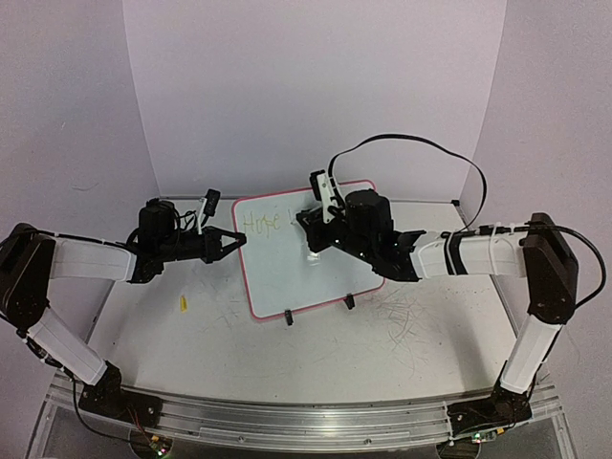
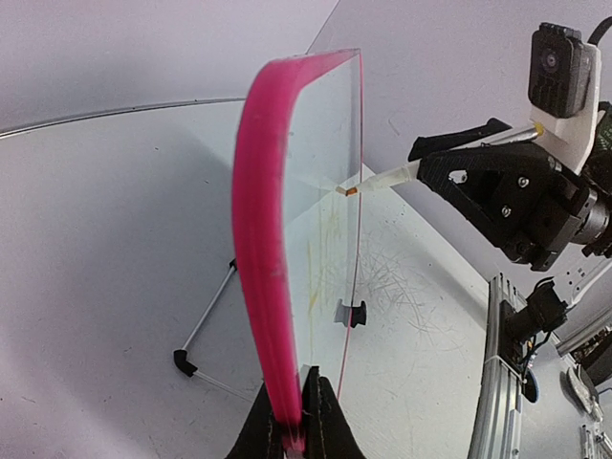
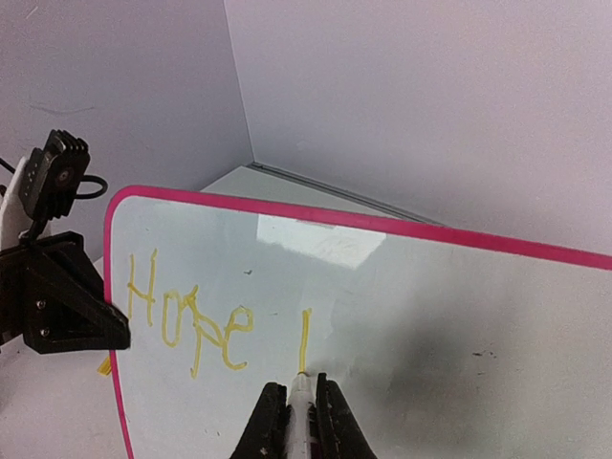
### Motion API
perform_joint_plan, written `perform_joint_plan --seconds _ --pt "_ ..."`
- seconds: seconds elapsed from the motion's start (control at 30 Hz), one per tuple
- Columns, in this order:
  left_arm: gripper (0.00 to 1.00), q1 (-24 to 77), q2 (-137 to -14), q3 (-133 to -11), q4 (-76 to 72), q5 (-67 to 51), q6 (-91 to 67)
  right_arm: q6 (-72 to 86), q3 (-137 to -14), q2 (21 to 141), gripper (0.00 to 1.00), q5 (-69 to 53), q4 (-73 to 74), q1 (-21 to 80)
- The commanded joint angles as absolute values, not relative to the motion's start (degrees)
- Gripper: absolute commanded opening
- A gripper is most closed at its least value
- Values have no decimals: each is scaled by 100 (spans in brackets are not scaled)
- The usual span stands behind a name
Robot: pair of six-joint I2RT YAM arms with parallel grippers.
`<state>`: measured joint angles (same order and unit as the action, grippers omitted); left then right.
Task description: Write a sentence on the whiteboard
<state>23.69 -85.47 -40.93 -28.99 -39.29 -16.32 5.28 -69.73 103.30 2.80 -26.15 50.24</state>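
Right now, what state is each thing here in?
whiteboard, standing up, its edge pinched
sentence, unfinished: "Hope" plus one stroke
marker, tip touching the whiteboard
left gripper, shut on the whiteboard
right gripper, shut on the marker

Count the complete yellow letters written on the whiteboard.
4, in one row on the left part of the whiteboard: H, o, p, e. A lone stroke follows at the marker tip; none look hidden.
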Motion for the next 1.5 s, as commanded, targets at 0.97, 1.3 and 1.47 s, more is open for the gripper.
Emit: perform_joint_plan --seconds 0.97,1.3,1.47 --pt "0 2400 -8473 -4289 -2781 -3353 -1016 509 -7347 10368 0 568 -2757 4852" --pt "0 2402 -8490 -4297 -2774 -3372 -1020 677 -6983 10141 0 650 -2750 4849" --pt "0 2406 -8490 -4294 -2772 -3360 -1020 804 -6827 10101 0 526 -2721 4858"
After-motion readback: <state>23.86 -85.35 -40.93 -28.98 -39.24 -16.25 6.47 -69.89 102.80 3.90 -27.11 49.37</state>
